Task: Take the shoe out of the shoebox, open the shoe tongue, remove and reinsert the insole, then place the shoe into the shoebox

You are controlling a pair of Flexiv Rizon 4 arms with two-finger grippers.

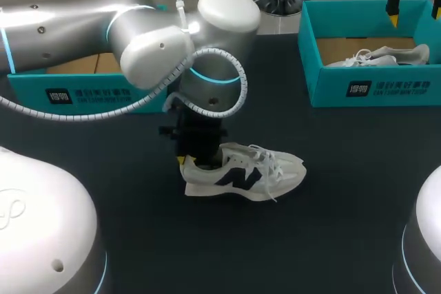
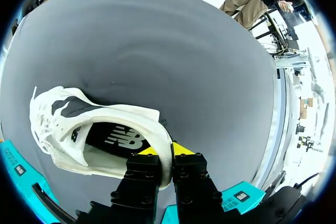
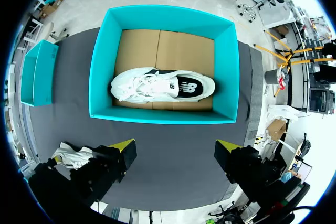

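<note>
left gripper (image 2: 166, 151) loosening on the heel of the shoe (image 2: 100, 129) at the table's (image 1: 344, 204) middle, right gripper (image 3: 176, 146) spread wide over the far-right shoebox (image 3: 100, 66); let go of the heel.

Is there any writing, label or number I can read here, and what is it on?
On the right shoebox front: white logo and characters, too blurred to read.
On the left shoebox front: same print, too blurred.
On the shoe on the table, side: dark emblem, no legible words.
On its insole: white emblem, no legible words.
No numbers.
</note>
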